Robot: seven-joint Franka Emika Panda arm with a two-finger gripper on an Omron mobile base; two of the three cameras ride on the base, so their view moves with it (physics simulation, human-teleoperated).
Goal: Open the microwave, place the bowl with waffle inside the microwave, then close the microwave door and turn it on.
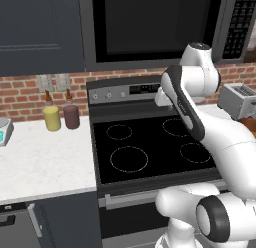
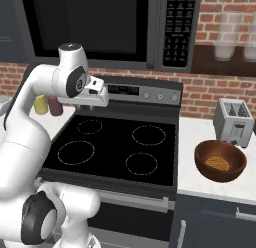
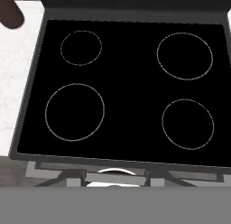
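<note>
The microwave (image 1: 150, 27) (image 2: 85, 22) hangs above the stove with its door (image 2: 80, 19) closed flat, black window facing out and the keypad (image 2: 176, 27) at its right. The reddish-brown bowl (image 2: 220, 161) stands on the right counter in front of the toaster, with a waffle (image 2: 218, 164) inside it. My gripper (image 2: 86, 107) hangs over the front middle of the stove top, pointing down, well below the microwave and far left of the bowl. Its fingers are too hidden to judge. Nothing shows between them.
The black stove top (image 1: 150, 147) (image 3: 126, 92) with several burner rings lies under the hand. A silver toaster (image 2: 234, 122) (image 1: 240, 99) stands at the right. A yellow jar (image 1: 51, 118) and a maroon jar (image 1: 71, 116) stand on the white left counter (image 1: 45, 167).
</note>
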